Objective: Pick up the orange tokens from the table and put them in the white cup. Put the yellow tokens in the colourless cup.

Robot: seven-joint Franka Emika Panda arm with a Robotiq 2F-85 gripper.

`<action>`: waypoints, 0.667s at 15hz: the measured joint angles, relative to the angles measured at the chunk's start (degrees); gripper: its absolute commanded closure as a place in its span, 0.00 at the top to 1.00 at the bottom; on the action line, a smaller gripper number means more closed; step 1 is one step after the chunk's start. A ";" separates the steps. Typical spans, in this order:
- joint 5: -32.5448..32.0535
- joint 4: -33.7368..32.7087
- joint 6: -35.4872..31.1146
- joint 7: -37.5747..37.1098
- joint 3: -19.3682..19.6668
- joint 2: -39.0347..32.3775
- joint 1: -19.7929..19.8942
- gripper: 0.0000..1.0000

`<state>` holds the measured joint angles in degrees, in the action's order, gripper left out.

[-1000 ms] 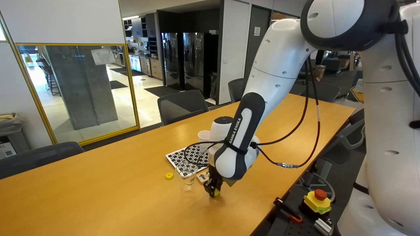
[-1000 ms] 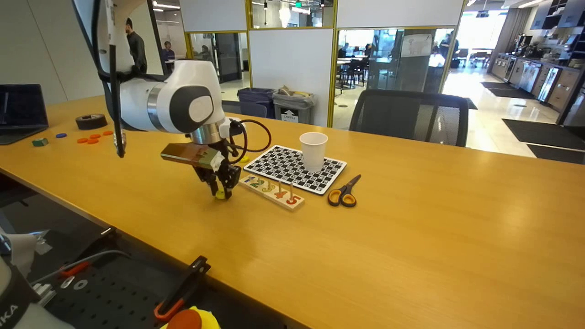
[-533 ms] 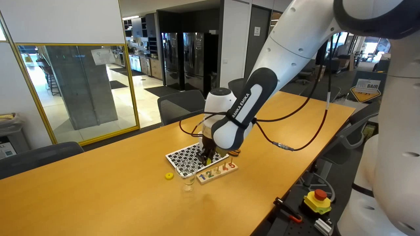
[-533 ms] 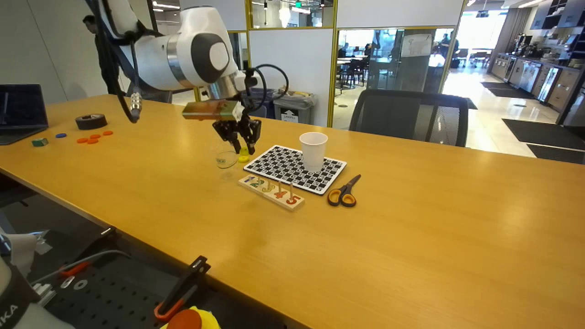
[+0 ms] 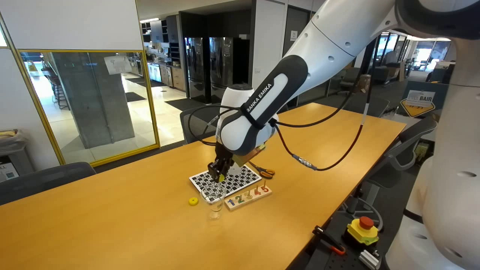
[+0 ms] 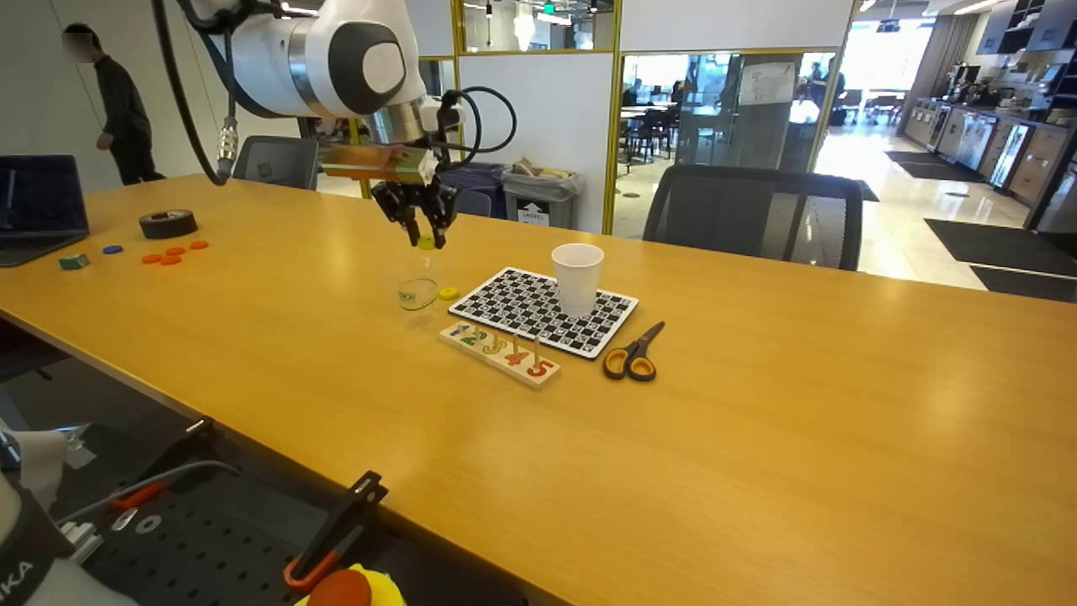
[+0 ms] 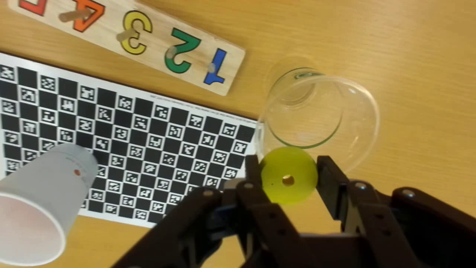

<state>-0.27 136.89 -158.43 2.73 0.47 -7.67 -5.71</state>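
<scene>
My gripper (image 7: 288, 160) is shut on a yellow token (image 7: 275, 176), held by its sides, also seen in both exterior views (image 5: 221, 178) (image 6: 426, 242). It hangs above the table (image 6: 757, 463). In the wrist view the token overlaps the near rim of the colourless cup (image 7: 376, 115), which stands upright, faint in both exterior views (image 5: 213, 205) (image 6: 416, 296). Another yellow token (image 5: 193, 201) (image 6: 448, 294) lies beside that cup. The white cup (image 6: 577, 282) (image 7: 44, 190) stands on the checkerboard. Several orange tokens (image 6: 171, 259) lie far left in an exterior view.
A checkerboard (image 6: 526, 310) and a wooden number board with pegs (image 6: 501, 353) lie near the cups. Scissors (image 6: 633, 358) lie beside them. A tape roll (image 6: 167, 224), blue disc (image 6: 112, 249), green block (image 6: 73, 262) and laptop (image 6: 42, 206) are further off.
My gripper has risen from low at the tabletop, carrying the yellow token up and back, then left in both exterior views. The cups stay put. A person in the background has walked left.
</scene>
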 measured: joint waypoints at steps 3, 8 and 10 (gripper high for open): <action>6.90 -1.90 3.88 7.46 -3.48 -1.14 1.74 0.17; 7.64 -4.79 8.35 10.22 -4.11 -2.91 3.31 0.67; 7.65 -5.64 9.26 10.43 -4.12 -3.56 3.76 0.73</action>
<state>7.37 131.25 -149.16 13.16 -3.65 -11.22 -1.94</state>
